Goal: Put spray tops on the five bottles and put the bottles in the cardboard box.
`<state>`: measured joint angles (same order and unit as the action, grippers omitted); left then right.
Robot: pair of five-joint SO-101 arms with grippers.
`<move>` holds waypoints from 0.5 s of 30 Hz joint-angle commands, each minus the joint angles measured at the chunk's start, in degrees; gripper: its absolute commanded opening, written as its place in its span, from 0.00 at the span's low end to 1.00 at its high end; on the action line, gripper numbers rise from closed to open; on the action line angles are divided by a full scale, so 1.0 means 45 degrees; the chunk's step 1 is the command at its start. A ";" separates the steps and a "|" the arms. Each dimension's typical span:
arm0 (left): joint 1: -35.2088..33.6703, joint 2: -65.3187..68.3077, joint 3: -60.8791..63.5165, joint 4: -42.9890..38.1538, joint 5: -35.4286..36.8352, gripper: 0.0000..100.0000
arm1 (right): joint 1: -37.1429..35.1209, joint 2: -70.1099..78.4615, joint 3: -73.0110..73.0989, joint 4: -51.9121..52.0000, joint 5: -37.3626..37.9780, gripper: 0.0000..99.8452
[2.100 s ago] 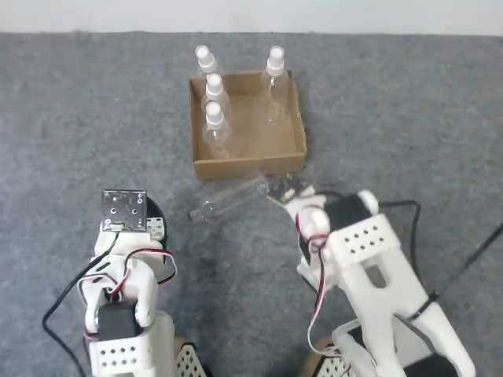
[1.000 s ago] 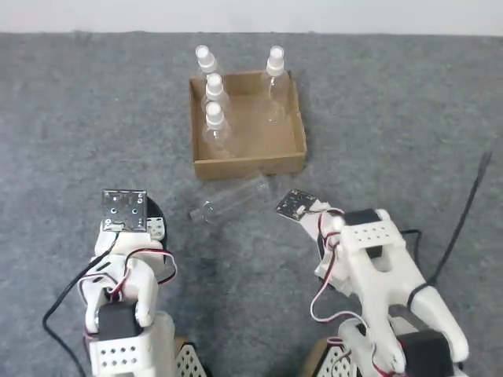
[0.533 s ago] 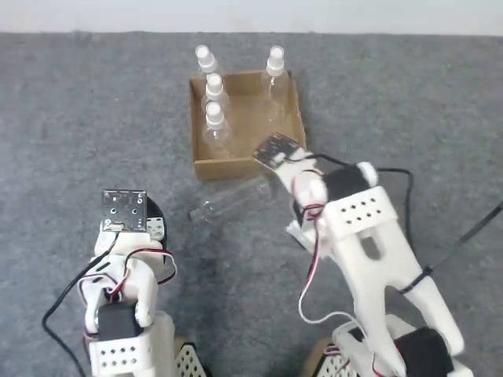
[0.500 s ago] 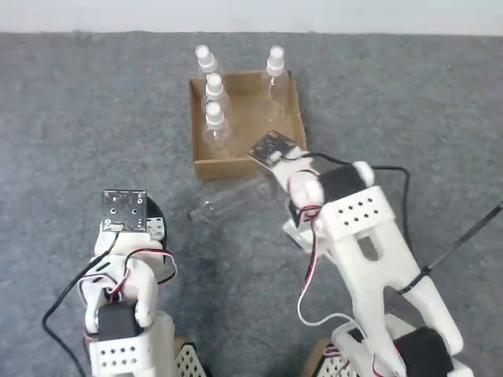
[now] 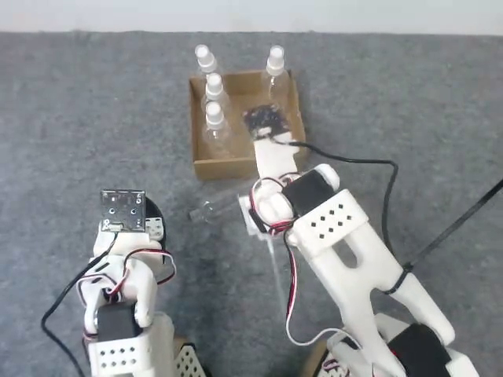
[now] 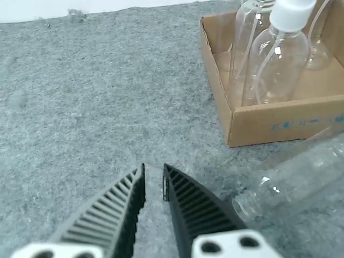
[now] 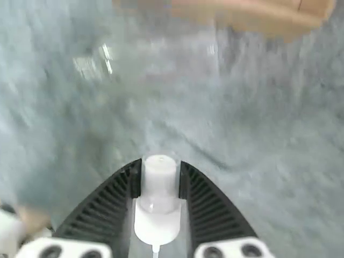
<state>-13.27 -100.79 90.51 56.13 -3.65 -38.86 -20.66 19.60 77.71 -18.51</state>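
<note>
At the near left of the grey carpeted surface (image 5: 78,118) the left arm (image 5: 126,290) sits folded, well apart from the cardboard box (image 5: 247,165). The left gripper (image 6: 153,172) hangs low over bare carpet, its jaws drawn almost together with only a thin slit between the tips and nothing held in them. Just to its right an uncapped bottle (image 6: 295,180) lies on its side on the carpet, just in front of the box's front wall, its open neck pointing toward the left gripper. Behind it, four capped bottles stand upright in the box: three in a row along the left wall (image 5: 214,118) and one in the far right corner (image 5: 275,63). The right arm (image 5: 338,236) stretches from the near right toward the box, and in the high view its front end overlaps the box's front wall and covers part of the lying bottle. The right gripper (image 7: 159,164) has its jaws clamped on the white spray top (image 7: 158,199), one ribbed finger on each side, above the carpet with the box edge beyond.
</note>
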 commanded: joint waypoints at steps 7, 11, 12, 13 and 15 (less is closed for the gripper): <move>-0.0020 -0.0234 -0.0107 -0.0469 -0.0059 0.05 | -0.0010 -0.0303 0.1524 -0.4503 -0.2422 0.01; -0.0020 -0.0234 -0.0107 -0.0469 -0.0059 0.05 | -0.0088 -0.0205 0.2110 -0.4894 -0.4767 0.01; -0.0020 -0.0234 -0.0107 -0.0469 -0.0059 0.05 | -0.0088 -0.0166 0.2129 -0.4894 -0.5255 0.01; -0.0020 -0.0234 -0.0107 -0.0469 -0.0059 0.05 | -0.0088 -0.0166 0.2149 -0.4913 -0.5607 0.01; 0.0000 -0.0234 -0.0107 -0.0469 -0.0059 0.05 | -0.0049 -0.0166 0.2188 -0.4913 -0.6154 0.01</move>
<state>-13.27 -100.79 90.51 56.13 -3.65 -38.77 -20.66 30.07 56.88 -41.89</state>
